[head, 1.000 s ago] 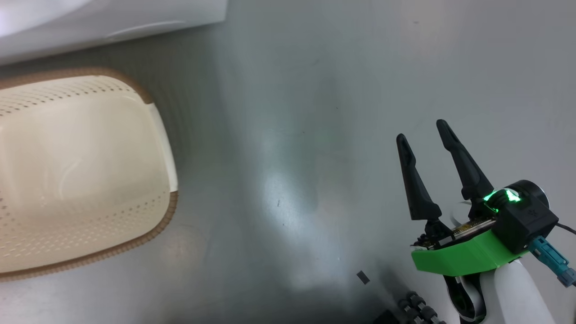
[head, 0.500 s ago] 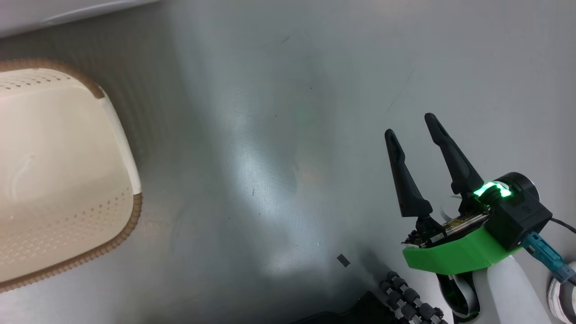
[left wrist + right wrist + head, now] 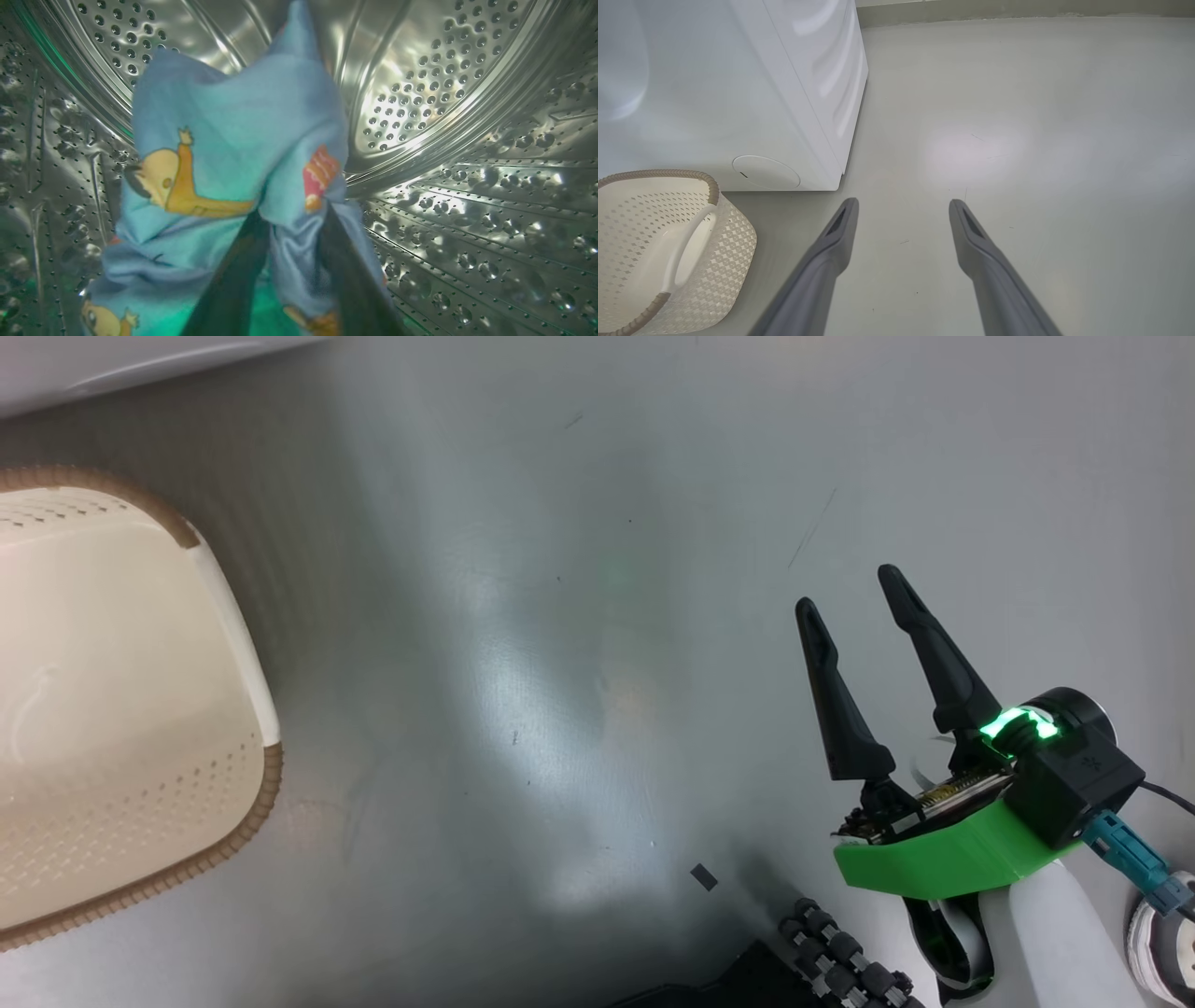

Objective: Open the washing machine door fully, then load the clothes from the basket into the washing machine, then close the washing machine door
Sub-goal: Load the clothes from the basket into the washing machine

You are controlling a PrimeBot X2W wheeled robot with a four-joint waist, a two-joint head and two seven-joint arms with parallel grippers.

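Left wrist view: the clothes [image 3: 233, 116] are inside the washing machine's steel perforated drum [image 3: 444, 93], a blue bundle printed with orange-yellow cartoon figures. Its long axis runs up the view, broad at the bottom and narrowing to a peak. The peak is cut off by the top edge and the lower folds by the bottom edge. The left claw [image 3: 295, 211] reaches in from below with its two dark fingers [image 3: 233, 280] parted a little and a fold of the blue fabric bunched between them. The fingers are blurred and the cloth covers their tips, so I cannot tell whether they pinch it or only stand on either side. Green light tints the cloth low in the view. Head view: the right claw [image 3: 850, 590] hangs over bare grey floor [image 3: 560, 616] at lower right, jaws wide, nothing between them, fingers pointing up the view and leaning slightly left. The basket [image 3: 271, 775] sits at far left, mouth upward, well apart from that claw, and more than half of it is cut off by the left edge. Right wrist view: the white washing machine [image 3: 738, 93] stands upper left. Its round filter cover [image 3: 766, 171] is low on the front, just above the basket's rim. The machine's upper part is out of frame.
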